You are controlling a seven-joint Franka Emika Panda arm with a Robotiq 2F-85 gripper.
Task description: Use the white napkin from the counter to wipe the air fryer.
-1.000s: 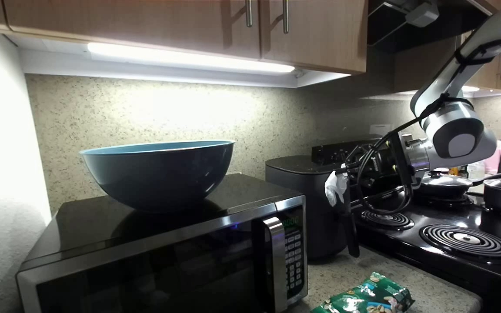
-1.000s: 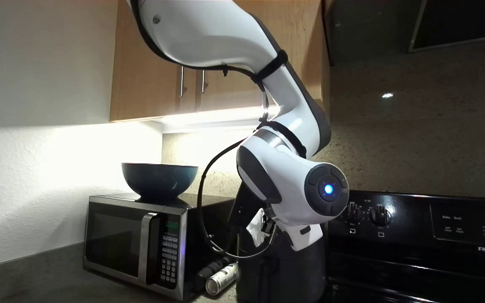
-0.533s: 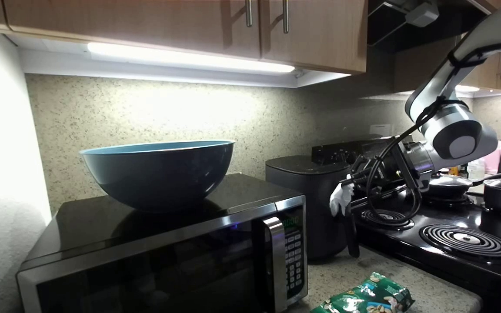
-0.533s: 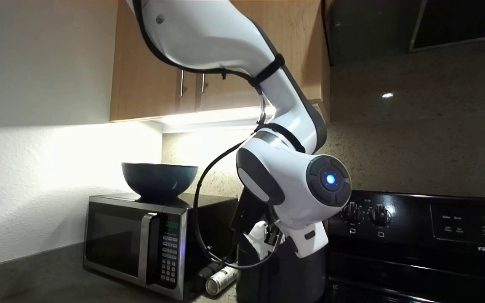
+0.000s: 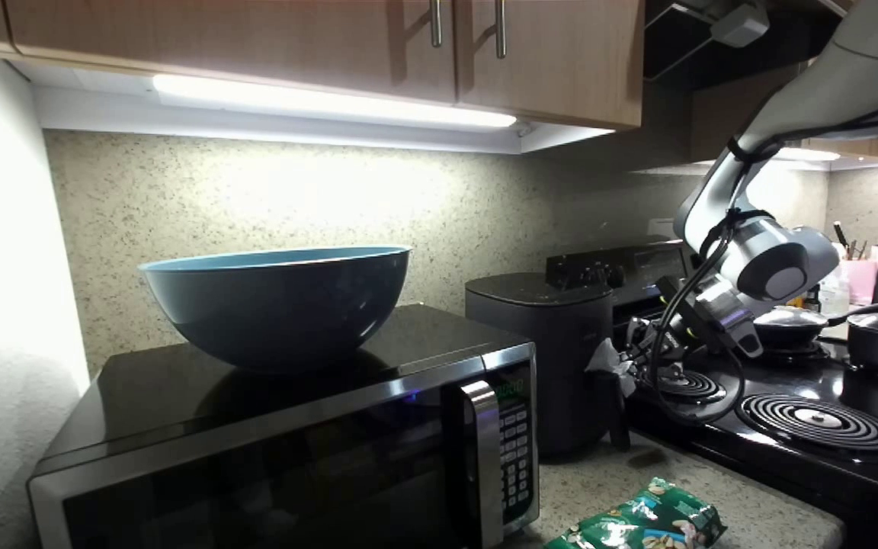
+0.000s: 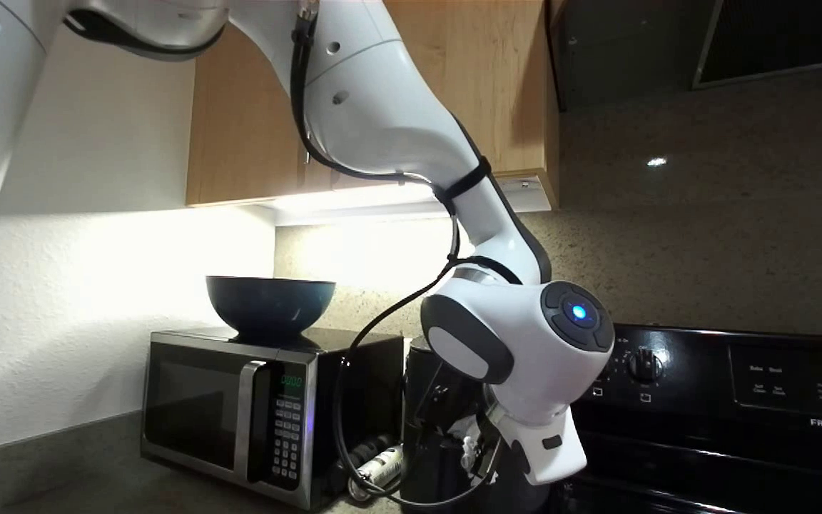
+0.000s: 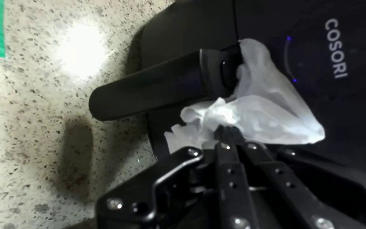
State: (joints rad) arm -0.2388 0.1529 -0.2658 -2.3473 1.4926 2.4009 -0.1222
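Note:
My gripper [image 7: 229, 132] is shut on the crumpled white napkin [image 7: 265, 117]. The napkin spreads from the fingertips at the front face of the black air fryer [image 7: 186, 35], beside the upper end of its handle [image 7: 151, 86]. I cannot tell how firmly it touches that face. In an exterior view the napkin [image 5: 605, 357] is at the front of the air fryer [image 5: 538, 366], with the gripper [image 5: 626, 362] angled downward. In an exterior view the napkin [image 6: 467, 432] is partly hidden by the wrist and cable. The air fryer stands on the speckled counter [image 7: 43, 133].
A microwave [image 5: 294, 450] with a large blue bowl [image 5: 279, 313] on top stands beside the air fryer. A green packet [image 5: 645, 518] lies on the counter in front. The stove [image 5: 828, 427] with coils and pans is on the opposite side. A can [image 6: 379, 467] lies by the microwave.
My gripper has moved down the front of the air fryer with the napkin held, and tilted more steeply downward. The arm has also lowered. The other objects have not moved.

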